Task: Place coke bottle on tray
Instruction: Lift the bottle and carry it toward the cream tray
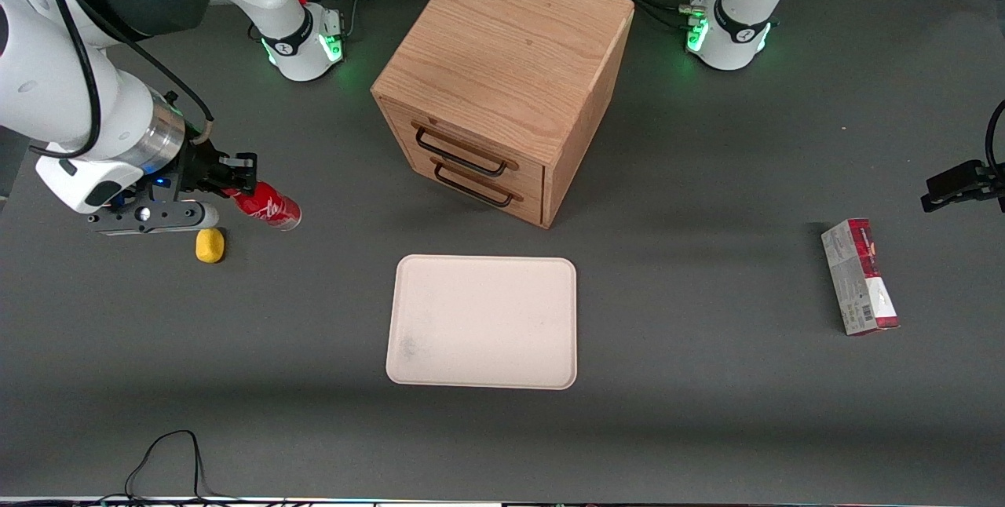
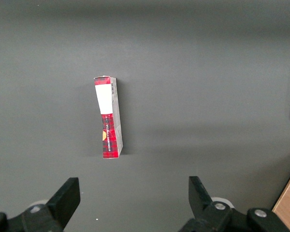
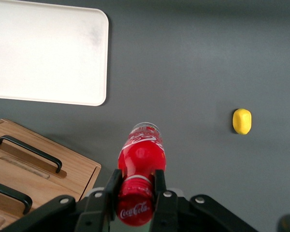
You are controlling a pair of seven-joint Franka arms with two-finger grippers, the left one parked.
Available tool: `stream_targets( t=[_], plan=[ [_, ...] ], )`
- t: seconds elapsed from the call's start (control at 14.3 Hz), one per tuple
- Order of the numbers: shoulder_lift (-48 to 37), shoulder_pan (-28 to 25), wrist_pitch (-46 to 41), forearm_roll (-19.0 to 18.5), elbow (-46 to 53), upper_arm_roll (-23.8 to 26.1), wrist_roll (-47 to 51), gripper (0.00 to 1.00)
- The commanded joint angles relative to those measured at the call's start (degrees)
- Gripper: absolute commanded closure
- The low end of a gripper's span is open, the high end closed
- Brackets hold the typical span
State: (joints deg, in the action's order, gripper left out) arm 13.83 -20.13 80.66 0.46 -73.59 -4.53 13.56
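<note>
Currently the gripper (image 1: 229, 177) hangs above the table's working-arm end, jaws closed on the neck of the coke bottle (image 1: 268, 207), just below the cap. Bottle is airborne, tilted base-outward toward the tray (image 1: 416, 366); grip at the neck likely keeps the base free for set-down. A yellow lemon-like lump (image 1: 210, 245) lies on the table just under the wrist. Arm pose: wrist pitched near vertical, fingers pointing down toward the table top. Tray sits bare near the table's front edge, in front of the wooden drawer cabinet (image 1: 502, 75). Bottle not yet over it.
</note>
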Motion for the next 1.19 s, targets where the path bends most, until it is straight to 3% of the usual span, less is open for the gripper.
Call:
stream_targets(
  t=[0.0, 0.42, 1.12],
  plan=[
    [5.14, -0.43, -1.74, 0.59, 9.92, 0.75, 0.24, 1.0],
    [17.8, -0.52, -0.6, 0.5, 25.32, 4.88, 0.94, 1.0],
    [25.45, -3.51, 7.84, -0.11, 26.13, 6.12, 1.03, 1.0]
  ],
)
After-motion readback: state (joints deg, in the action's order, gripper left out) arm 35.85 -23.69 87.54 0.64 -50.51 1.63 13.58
